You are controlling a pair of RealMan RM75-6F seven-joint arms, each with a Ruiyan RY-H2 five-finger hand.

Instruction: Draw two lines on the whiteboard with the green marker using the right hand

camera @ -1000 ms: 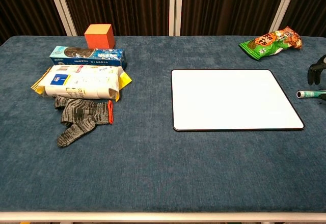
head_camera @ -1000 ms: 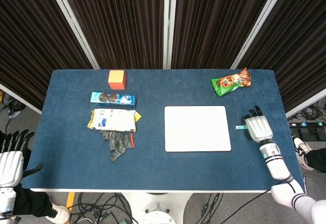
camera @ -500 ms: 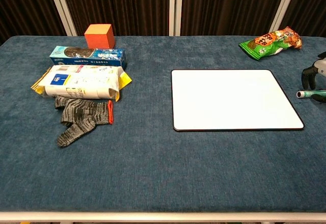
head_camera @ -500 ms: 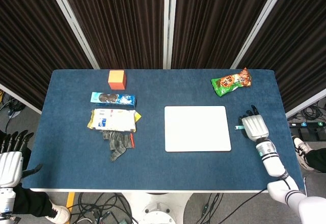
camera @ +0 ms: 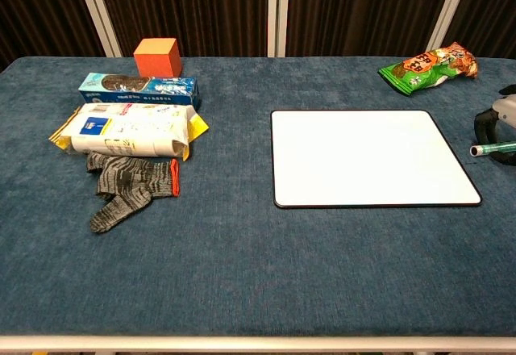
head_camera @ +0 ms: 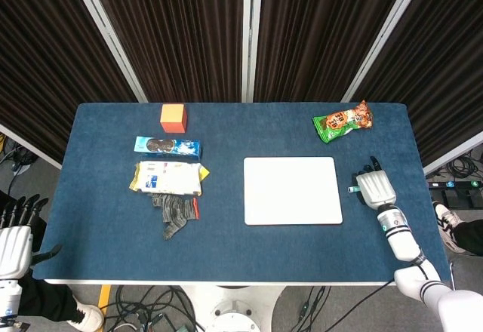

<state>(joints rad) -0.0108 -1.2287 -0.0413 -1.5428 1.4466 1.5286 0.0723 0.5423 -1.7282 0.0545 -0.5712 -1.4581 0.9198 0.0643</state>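
I had my right hand (head_camera: 375,189) lying over the green marker (camera: 492,148) just right of the whiteboard (head_camera: 292,190) — its fingers (camera: 486,119) curved down around the pen, though I couldn't tell whether they actually gripped it. The marker lay flat on the blue desk (head_camera: 226,249), its tip end poking out toward the board's right edge. My left hand (head_camera: 15,243) hung off the desk's near left corner, fingers spread and holding nothing — well apart from the grey glove (head_camera: 175,213) and snack packs
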